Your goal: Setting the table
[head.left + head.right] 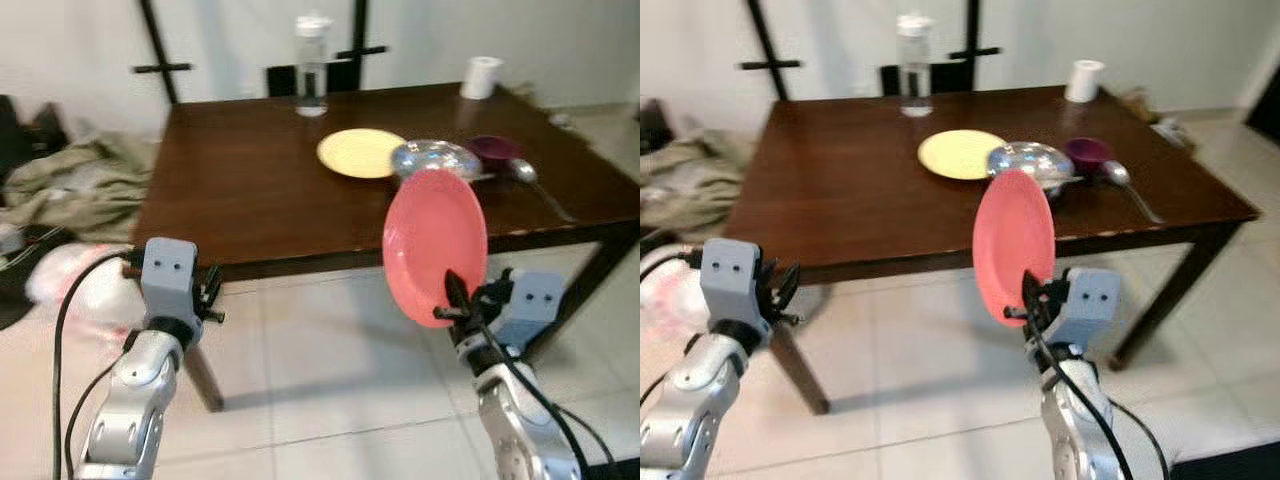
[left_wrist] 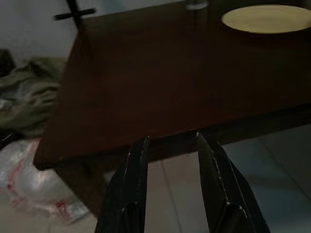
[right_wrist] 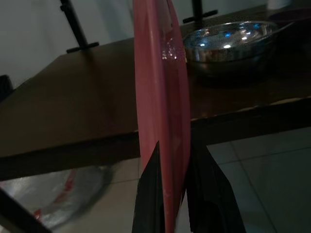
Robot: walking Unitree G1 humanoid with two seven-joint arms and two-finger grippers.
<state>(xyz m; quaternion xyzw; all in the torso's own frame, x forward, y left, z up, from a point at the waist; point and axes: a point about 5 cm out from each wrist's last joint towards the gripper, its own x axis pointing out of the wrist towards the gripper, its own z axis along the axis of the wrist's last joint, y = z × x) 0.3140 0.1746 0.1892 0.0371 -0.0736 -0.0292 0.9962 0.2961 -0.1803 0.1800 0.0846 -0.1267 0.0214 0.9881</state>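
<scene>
In the left eye view, the red plate (image 1: 435,245) was held on edge by the right tool (image 1: 452,300), short of the near edge of the counter (image 1: 250,190) and above the floor. It was judged that the plate would need to be carried forward over the counter edge, tipped flat and lowered onto bare wood before release, kept clear of the steel bowl (image 1: 436,158). The left tool (image 1: 210,298) hung near the counter's near left corner, holding nothing.

In the right eye view, a yellow plate (image 1: 960,153) lay bare, a purple bowl (image 1: 1089,152) sat beside a ladle (image 1: 1125,182), and nothing could be made out in either bowl. A bottle (image 1: 914,65) stood at the far edge; its filling could not be told.

In the left wrist view, the fingers (image 2: 133,189) were spread apart with only the counter edge beyond them.

In the right wrist view, the fingers (image 3: 150,194) were pinched on the red plate's lower rim.
</scene>
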